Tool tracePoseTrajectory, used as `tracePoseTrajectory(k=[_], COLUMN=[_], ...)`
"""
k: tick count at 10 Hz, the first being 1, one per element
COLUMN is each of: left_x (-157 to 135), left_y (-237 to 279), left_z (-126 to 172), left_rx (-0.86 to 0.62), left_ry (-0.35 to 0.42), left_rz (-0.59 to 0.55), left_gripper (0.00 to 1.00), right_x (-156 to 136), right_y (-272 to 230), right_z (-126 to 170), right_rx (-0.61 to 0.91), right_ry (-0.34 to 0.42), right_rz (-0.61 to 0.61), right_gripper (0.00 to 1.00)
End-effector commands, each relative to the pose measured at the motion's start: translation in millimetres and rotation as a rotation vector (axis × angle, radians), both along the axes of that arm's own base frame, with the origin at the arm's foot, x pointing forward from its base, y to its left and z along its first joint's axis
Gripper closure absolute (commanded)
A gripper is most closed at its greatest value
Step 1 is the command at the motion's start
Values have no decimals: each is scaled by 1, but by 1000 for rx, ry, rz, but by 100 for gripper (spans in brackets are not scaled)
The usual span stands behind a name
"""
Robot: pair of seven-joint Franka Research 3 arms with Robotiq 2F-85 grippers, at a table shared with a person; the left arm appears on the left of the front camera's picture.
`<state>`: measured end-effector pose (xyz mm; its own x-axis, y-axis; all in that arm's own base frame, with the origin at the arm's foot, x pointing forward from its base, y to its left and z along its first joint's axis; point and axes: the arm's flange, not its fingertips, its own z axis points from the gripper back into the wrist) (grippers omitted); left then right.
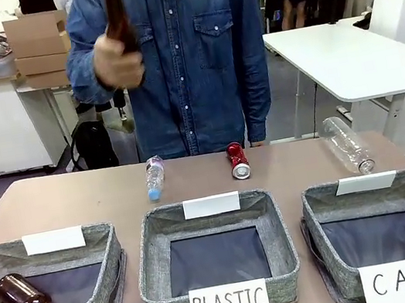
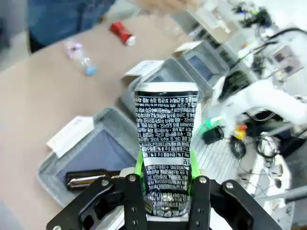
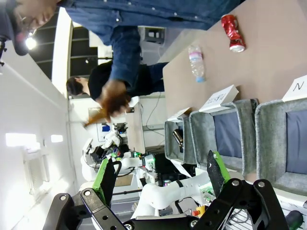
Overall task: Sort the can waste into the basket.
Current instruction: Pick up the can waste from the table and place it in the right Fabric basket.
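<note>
**A:** Where are the cans?

**B:** The small red aluminium drink can [image 1: 238,161] lies on its side on the brown table [image 1: 77,197]. It is at the far edge near the person and well apart from the grey woven basket signed "CAN" [image 1: 314,218]. The right wrist view has it too, near a small clear plastic bottle with a blue cap [image 1: 154,177].

**A:** And the black one?

**B:** That is in the left wrist view. The left gripper [image 2: 166,165] pinches the black aluminium can with white print [image 2: 166,120] upright between its green pads, in the air above the baskets.

**A:** The other arm?

**B:** The right gripper [image 3: 162,175] is spread wide, with nothing between its fingers.

**A:** What does the front view add?

**B:** It gives the signs, readable from left to right. First comes the grey basket marked "BOTTLE" [image 1: 112,269], with a brown glass bottle [image 1: 22,295] lying inside. The grey basket marked "PLASTIC" [image 1: 152,254] sits in the middle, and the "CAN" one is on the right. A larger clear plastic bottle [image 1: 346,145] lies on the table just behind the "CAN" basket. The person in a denim shirt holds a second brown bottle [image 1: 116,17] raised in one hand [image 1: 117,60], blurred.
</note>
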<state>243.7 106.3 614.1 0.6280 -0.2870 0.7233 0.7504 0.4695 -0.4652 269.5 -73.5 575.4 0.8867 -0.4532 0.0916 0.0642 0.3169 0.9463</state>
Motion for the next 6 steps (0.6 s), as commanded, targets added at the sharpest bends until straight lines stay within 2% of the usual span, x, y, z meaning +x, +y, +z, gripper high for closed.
tracePoseTrajectory(k=[1, 2, 3, 5, 6], left_x=[-10, -19, -25, -36, -42], left_y=[58, 88, 103, 120, 131], left_z=[19, 18, 12, 4, 2], left_rx=[-350, -538, -609, -645, -709], left_ry=[-96, -156, -186, -127, -142], left_rz=[-255, -312, -305, -319, -343], left_gripper=[63, 63, 63, 63, 63], right_x=[3, 3, 3, 3, 3], right_y=[0, 0, 0, 0, 0], right_z=[1, 1, 1, 1, 1], right_rx=[11, 11, 11, 11, 11], right_ry=[-26, -26, -26, -26, -26], right_rz=[8, 8, 8, 8, 8], right_gripper=[0, 0, 0, 0, 0])
